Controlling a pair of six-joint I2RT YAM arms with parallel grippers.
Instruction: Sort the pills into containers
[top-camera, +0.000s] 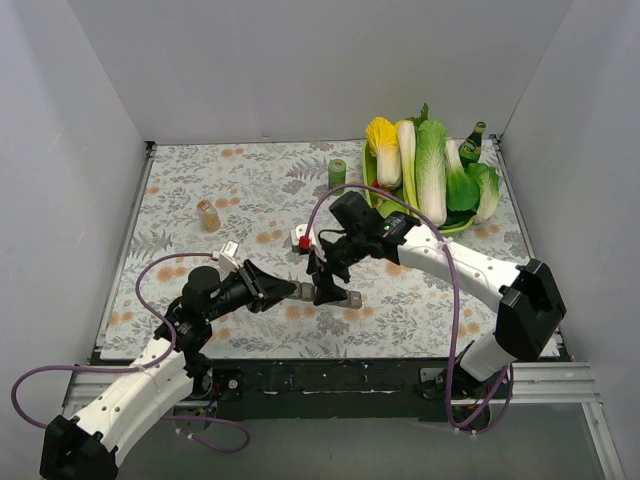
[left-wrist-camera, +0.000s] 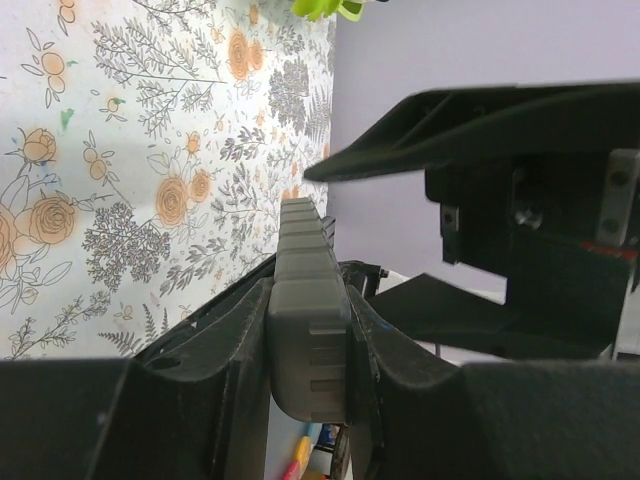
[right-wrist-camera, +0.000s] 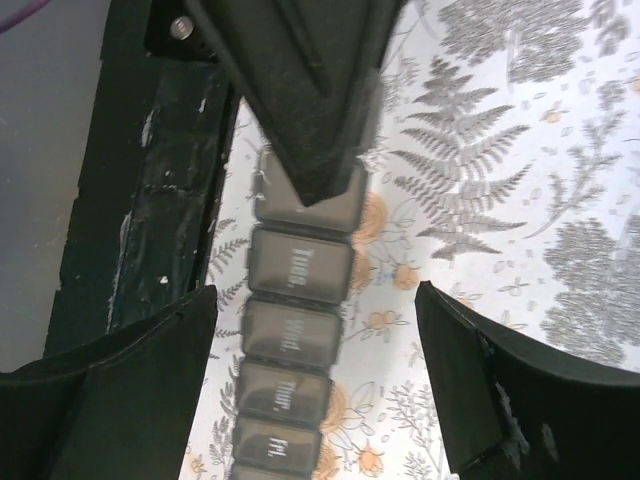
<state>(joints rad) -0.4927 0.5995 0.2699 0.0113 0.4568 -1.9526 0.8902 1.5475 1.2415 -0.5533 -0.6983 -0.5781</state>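
Grey-silver containers (top-camera: 343, 298) are held just below centre in the top view above the floral table (top-camera: 200, 180), with the left gripper (top-camera: 293, 292) at their left end and the right gripper (top-camera: 322, 283) directly over them. Left wrist view: containers at lower centre, clamped edgewise between both left fingers (left-wrist-camera: 240, 360). Right wrist view: lidded compartments run from centre to the bottom edge, right fingers (right-wrist-camera: 150, 370) spread wide on either side, not touching.
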